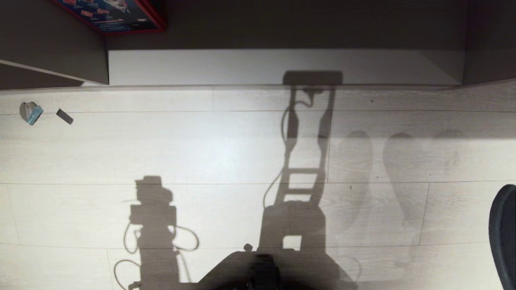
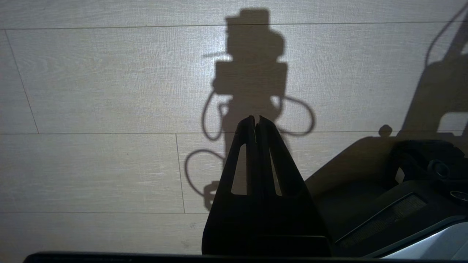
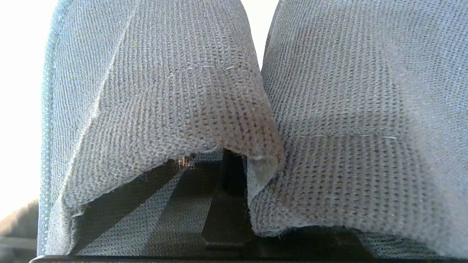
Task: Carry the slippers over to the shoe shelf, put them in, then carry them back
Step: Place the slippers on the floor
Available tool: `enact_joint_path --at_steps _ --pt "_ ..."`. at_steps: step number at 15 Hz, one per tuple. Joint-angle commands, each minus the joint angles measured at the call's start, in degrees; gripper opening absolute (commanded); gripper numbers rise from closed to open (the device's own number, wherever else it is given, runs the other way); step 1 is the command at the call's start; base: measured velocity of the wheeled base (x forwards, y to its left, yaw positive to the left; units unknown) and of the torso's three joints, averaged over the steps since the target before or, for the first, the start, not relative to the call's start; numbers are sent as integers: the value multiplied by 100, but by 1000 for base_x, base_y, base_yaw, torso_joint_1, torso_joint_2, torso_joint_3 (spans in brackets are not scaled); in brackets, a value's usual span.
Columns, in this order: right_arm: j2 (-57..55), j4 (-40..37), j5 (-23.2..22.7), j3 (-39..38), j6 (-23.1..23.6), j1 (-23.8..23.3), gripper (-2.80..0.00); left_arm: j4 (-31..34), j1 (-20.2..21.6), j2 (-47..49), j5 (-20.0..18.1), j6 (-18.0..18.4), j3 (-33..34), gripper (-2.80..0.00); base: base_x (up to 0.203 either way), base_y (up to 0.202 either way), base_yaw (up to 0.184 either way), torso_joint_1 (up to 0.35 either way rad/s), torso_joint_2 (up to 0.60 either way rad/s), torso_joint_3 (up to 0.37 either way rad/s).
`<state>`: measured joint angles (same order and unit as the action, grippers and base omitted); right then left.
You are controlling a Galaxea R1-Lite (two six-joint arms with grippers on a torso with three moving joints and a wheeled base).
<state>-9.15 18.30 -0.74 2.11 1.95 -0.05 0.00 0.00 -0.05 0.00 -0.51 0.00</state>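
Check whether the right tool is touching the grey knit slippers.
Touching: the right wrist view shows the right tool shut on both grey knit slippers, straps pinched together.

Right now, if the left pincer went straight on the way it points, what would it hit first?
Probably the floor: the shut left pincer points down at bare planks carrying only its shadow, with nothing visible between. Depth is unclear.

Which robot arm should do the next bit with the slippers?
Right, probably. The right gripper is shut on the slippers, which hang from it. The left gripper is shut and empty above the floor.
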Motion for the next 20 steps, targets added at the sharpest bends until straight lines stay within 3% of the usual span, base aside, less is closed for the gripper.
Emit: enact_joint_path --at_steps 1,3,7,20 --pt "679 -438 2 -194 36 -4 -280 -9 0 5 0 -2 0 -280 0 0 0 0 0 0" --pt "915 -1246 138 -212 292 -4 -280 0 0 -4 0 7 0 -280 0 0 0 0 0 0" --pt "915 -1864 38 -208 340 -4 -280 -9 0 -4 0 16 0 -280 0 0 0 0 0 0" --pt "915 -1857 39 -211 284 5 -280 -9 0 -1 0 19 0 -280 0 0 0 0 0 0"
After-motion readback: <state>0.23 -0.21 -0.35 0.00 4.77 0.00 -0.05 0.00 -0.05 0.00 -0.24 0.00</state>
